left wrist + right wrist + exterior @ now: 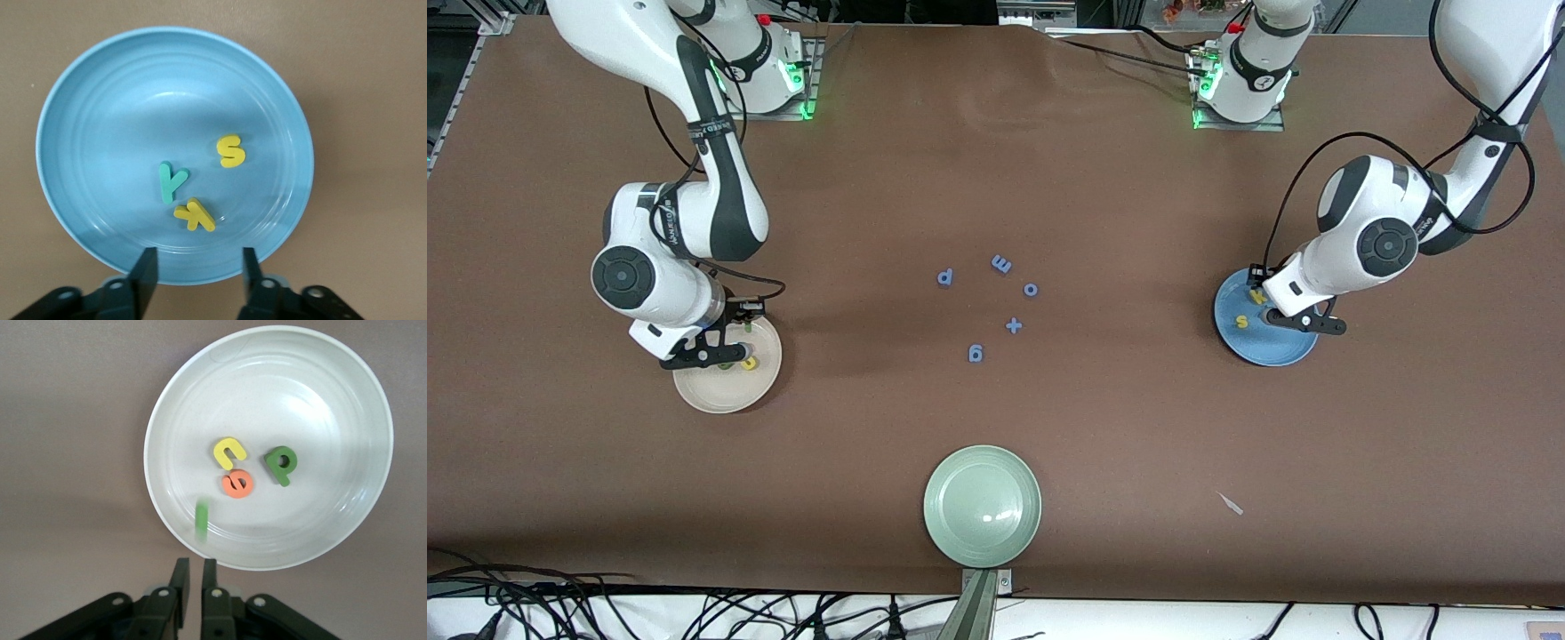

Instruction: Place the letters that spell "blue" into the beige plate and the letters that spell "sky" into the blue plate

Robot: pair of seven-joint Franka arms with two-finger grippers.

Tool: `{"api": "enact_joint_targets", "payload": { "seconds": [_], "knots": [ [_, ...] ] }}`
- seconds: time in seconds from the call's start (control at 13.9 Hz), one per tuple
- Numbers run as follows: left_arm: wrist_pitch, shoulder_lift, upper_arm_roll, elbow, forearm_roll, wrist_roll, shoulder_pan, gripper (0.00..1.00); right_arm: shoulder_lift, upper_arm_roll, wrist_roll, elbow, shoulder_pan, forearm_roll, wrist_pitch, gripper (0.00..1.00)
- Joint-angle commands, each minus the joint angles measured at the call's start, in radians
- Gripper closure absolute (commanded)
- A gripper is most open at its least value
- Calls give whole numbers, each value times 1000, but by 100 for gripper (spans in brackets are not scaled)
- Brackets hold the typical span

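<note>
Front view: the beige plate (pixel 694 396) sits at mid-height of the frame, toward the right arm's end of the table. The right gripper (pixel 725 356) hangs low over it. The blue plate (pixel 1272 356) sits at about the same height of the frame, toward the left arm's end, with the left gripper (pixel 1303 322) low over it.

In the left wrist view the left gripper's (pixel 199 267) claw stands wide and holds nothing, above the blue plate's (pixel 80 200) rim. Three letters lie in that plate, close together but apart: a yellow s (pixel 231 151), a teal y (pixel 171 181) and a yellow k (pixel 194 215).

In the right wrist view the right gripper's (pixel 195 577) claw is narrow, its fingers almost together with only a slit between them and nothing in it. It is just outside the beige plate's (pixel 167 493) rim. In the plate lie a yellow u (pixel 229 452), an orange e (pixel 237 483) touching the u, and a green p (pixel 280 463) just beside them. A green l (pixel 201 518) shows blurred near the rim.

At the middle of the front frame five blue pieces (pixel 1014 326) lie scattered on the table. A green plate (pixel 983 507) sits at the lower middle.
</note>
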State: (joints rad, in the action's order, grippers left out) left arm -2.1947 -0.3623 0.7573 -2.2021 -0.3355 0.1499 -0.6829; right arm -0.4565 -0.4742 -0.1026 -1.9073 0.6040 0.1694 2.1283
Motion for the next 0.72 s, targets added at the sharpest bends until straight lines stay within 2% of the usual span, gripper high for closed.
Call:
{"api": "enact_joint_targets", "payload": {
  "seconds": [0.0, 0.14, 0.29, 0.36, 0.43, 0.65],
  "knots": [
    [12, 58, 11, 27, 67, -9, -12, 12, -1, 2, -23, 20, -4, 16, -17, 63],
    [53, 97, 10, 70, 88, -9, -23, 14, -2, 3, -23, 50, -9, 16, -28, 55],
    [165, 141, 10, 171, 183, -10, -44, 16, -2, 3, -16, 83, -9, 16, -56, 52],
    [234, 155, 7, 235, 194, -13, -46, 12, -2, 3, -16, 106, -10, 16, -74, 49],
    [318, 161, 4, 315, 194, -24, -58, 0, -4, 3, -12, 128, -10, 15, -94, 47],
    [585, 152, 2, 585, 204, -27, -119, 0, 13, 5, 16, 171, -3, 13, -163, 47]
  ]
}}
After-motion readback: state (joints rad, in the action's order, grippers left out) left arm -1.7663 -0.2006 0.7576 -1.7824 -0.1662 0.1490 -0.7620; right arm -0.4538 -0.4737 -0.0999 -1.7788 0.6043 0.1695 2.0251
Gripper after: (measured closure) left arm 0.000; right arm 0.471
